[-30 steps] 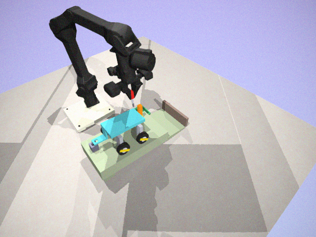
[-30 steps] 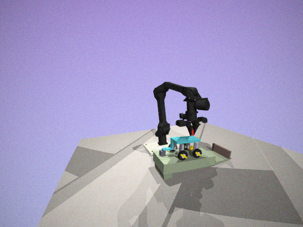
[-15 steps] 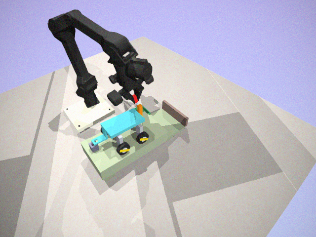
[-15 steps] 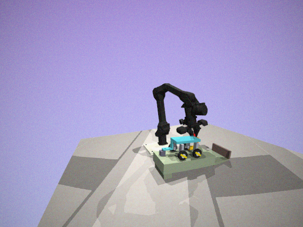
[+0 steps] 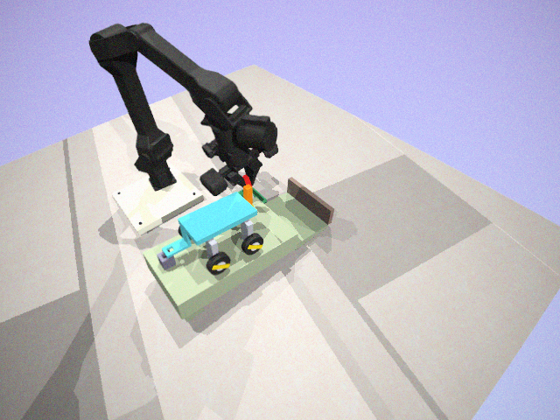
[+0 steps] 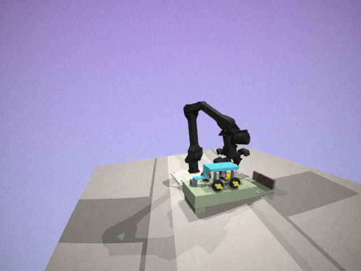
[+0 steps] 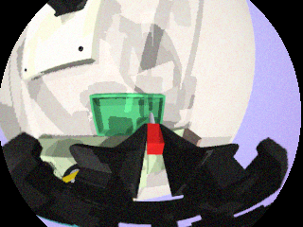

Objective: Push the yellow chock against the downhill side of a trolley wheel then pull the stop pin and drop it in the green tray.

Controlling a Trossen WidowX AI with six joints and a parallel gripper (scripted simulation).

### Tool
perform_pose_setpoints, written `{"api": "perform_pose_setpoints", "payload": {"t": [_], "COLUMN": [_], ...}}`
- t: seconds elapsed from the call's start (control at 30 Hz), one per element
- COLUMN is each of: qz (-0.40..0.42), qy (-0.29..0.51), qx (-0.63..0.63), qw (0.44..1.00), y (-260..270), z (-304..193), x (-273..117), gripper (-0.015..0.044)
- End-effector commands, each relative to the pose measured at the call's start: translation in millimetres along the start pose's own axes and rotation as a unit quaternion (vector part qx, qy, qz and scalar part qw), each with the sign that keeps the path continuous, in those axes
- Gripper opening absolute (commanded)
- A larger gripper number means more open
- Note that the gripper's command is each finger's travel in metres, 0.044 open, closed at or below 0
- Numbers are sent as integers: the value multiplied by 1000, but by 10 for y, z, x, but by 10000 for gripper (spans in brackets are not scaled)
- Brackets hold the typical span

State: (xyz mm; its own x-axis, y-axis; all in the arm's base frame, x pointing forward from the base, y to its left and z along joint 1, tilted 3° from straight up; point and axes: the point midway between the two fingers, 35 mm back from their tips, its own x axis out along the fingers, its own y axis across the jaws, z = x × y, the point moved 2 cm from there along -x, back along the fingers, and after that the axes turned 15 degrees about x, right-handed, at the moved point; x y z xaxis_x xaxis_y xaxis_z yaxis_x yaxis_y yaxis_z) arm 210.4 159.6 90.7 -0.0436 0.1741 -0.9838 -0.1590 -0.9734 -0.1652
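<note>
As the gripper (image 5: pixel 248 178) (image 6: pixel 236 163) (image 7: pixel 151 127) reaches down behind the trolley, it's clenched on the stop pin (image 5: pixel 246 180) (image 7: pixel 155 140), and what a spot to be in! The red head sits right between the fingertips, the grey shank poking out beyond them. From the wrist, that tip overlaps the green tray (image 5: pixel 261 196) (image 7: pixel 128 96) near a corner; whether it touches the tray, I can't tell. The top view gives us only a sliver of tray behind the ramp (image 5: pixel 176 289) (image 6: pixel 221 199) (image 7: pixel 62 141).

Moving outward, there's the chock (image 5: pixel 248 194) (image 6: pixel 227 176), orange handle upright, yellow body glimpsed beneath the trolley (image 5: pixel 218 218) (image 6: pixel 220 166). Its contact with a wheel is hidden! The cyan deck stands on the ramp, tongue over a grey block (image 5: pixel 166 261) (image 6: pixel 193 182) at the uphill end, with the brown end board (image 5: pixel 310 200) (image 6: pixel 263 179) (image 7: pixel 191 137) across the low end.

Farther out, the white base plate (image 5: pixel 136 221) (image 6: pixel 176 176) (image 7: pixel 57 61) lies toward the tabletop's (image 5: pixel 407 316) (image 6: pixel 247 248) (image 7: pixel 213 71) far-left edge in the top view, where the far corner shows beyond the gripper; the near corner is cut off!
</note>
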Motion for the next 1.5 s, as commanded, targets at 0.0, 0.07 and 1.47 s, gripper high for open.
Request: {"api": "perform_pose_setpoints", "payload": {"t": [0.0,0.07,1.47], "qz": [-3,-3,-1], "qy": [-2,-2,-1], "qx": [3,3,3], "qw": [1000,1000,1000], "y": [-3,9,297], "z": [5,0,-112], "x": [20,19,77], "gripper": [79,131,190]}}
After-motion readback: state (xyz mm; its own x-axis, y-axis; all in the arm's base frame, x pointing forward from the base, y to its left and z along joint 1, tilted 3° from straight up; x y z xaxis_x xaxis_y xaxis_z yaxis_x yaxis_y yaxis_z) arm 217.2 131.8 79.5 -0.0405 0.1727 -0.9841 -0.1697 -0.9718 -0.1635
